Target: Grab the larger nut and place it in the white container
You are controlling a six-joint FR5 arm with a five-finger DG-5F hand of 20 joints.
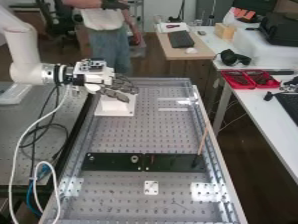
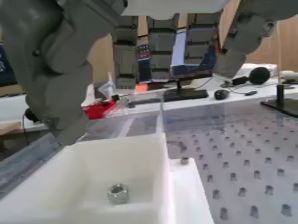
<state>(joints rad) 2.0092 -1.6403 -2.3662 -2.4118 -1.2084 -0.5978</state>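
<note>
In the high view the hand (image 1: 118,89) is over the white container (image 1: 114,107) at the bench's far left, its fingers loosely extended. Seen from the wrist, the hand (image 2: 161,47) has relaxed, spread fingers above the white container (image 2: 110,162), with nothing between them. One metal nut (image 2: 118,193) lies on the container's floor, apart from the fingers. A round metal piece (image 1: 134,159) rests on the dark panel (image 1: 110,161) in the high view; I cannot tell its exact kind.
A thin wooden stick (image 1: 202,142) stands at the dark panel's right end. A small white plate (image 1: 151,187) lies nearer on the perforated bench (image 1: 126,132). Red trays (image 1: 249,79) sit on the side table. A small metal stud (image 2: 184,161) is beside the container.
</note>
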